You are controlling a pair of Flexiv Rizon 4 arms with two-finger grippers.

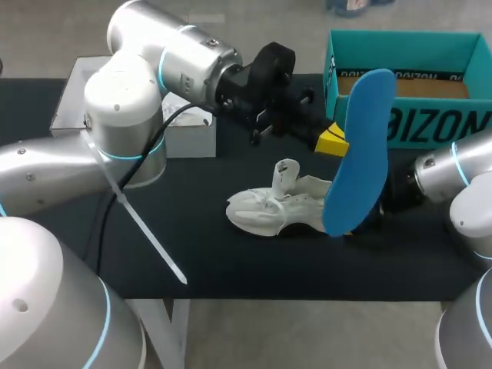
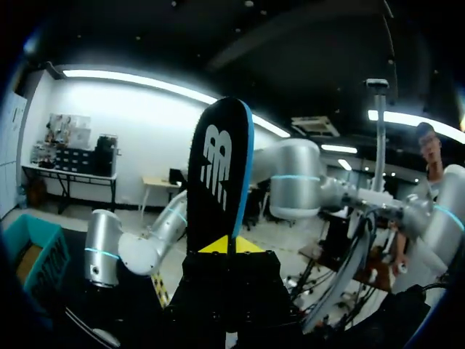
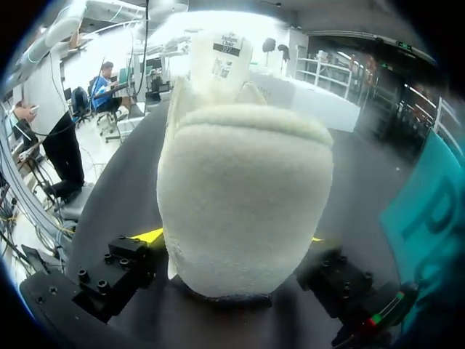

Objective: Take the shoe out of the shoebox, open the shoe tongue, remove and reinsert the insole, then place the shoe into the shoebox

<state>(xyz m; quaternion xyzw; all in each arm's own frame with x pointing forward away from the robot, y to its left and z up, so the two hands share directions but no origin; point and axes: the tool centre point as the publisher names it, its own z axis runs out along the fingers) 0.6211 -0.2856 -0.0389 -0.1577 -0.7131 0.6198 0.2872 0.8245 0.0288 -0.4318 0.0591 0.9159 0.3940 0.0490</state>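
The light, bendy insole [image 1: 359, 154] is being pinched by the left gripper [image 1: 332, 142], while the soft shoe [image 1: 277, 207] is seemingly being clamped at its heel by the right gripper [image 3: 232, 236].

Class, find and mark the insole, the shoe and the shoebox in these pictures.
insole [image 1: 360, 154]: head view, middle of its blue face.
shoe [image 1: 261, 209]: head view, white laced forefoot.
shoebox [image 1: 430, 124]: head view, its near teal wall.

The insole [image 1: 360, 154] is blue on one face, black with white marks on the other. The shoe [image 1: 269, 206] is white, the shoebox [image 1: 430, 42] teal, the tabletop [image 1: 231, 261] black.
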